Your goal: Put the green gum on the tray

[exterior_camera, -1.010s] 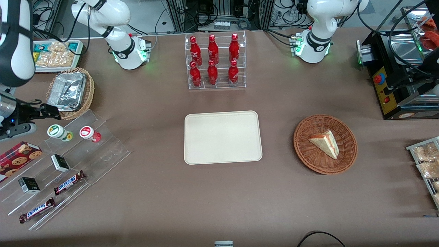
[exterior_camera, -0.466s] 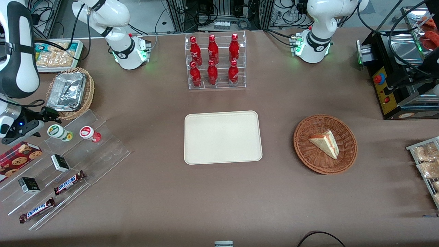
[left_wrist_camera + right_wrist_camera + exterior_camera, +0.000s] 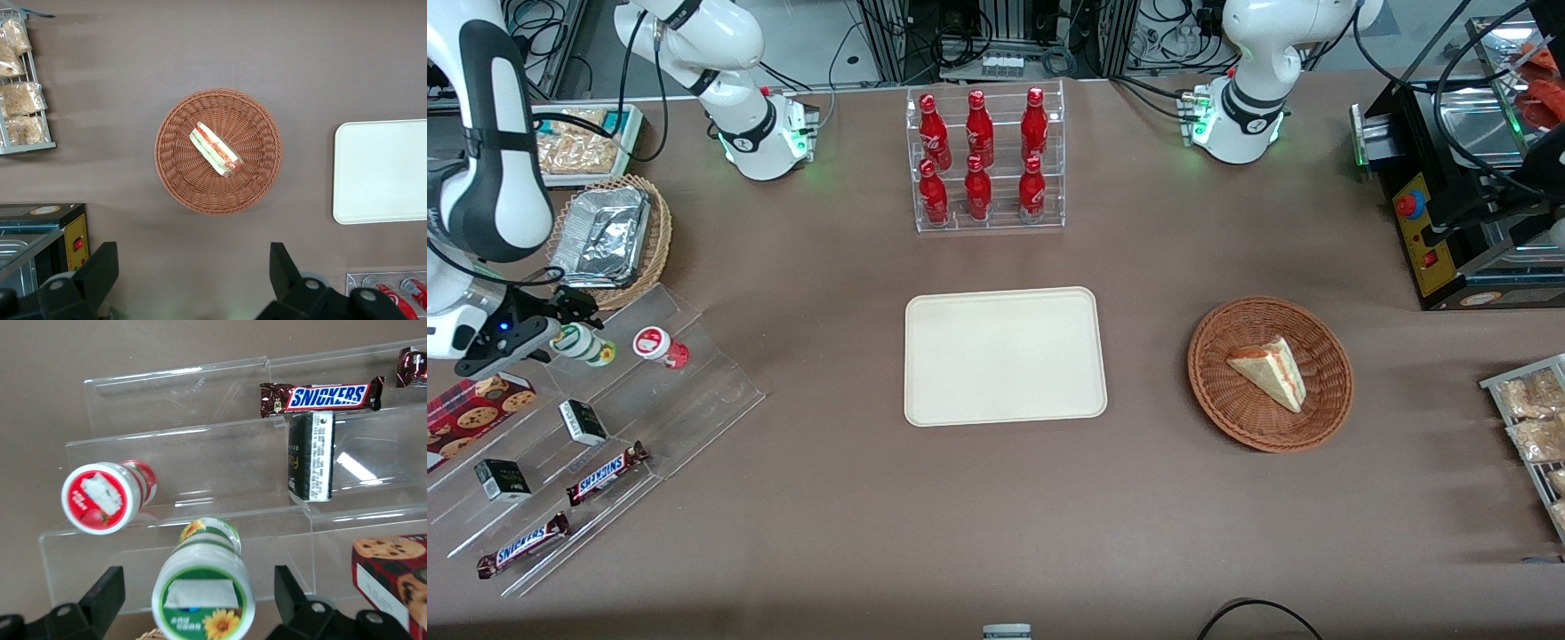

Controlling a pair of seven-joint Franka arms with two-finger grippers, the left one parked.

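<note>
Since the earlier frames the working arm's gripper (image 3: 560, 322) has come in from the table's edge and now sits over the green gum (image 3: 583, 345), its dark fingers (image 3: 100, 597) spread wide on either side of the round lid without touching it. The gum is a small white cylinder with a glossy green-ringed lid and a sunflower mark, standing tilted on the top step of a clear acrylic stepped display (image 3: 649, 391) at the working arm's end of the table. Just beside it on the next step down stands the red gum (image 3: 660, 347), a matching white bottle with a red-marked lid.

On the lower steps, nearer the front camera, lie two shiny-wrapped Snickers bars (image 3: 607, 472) and small dark boxes (image 3: 583, 421). A red cookie box (image 3: 471, 404) lies on the top step of the display.

The tray (image 3: 1005, 356), smooth matte cream plastic with rounded corners and a low rim, lies well apart from the gum at the table's middle.
</note>
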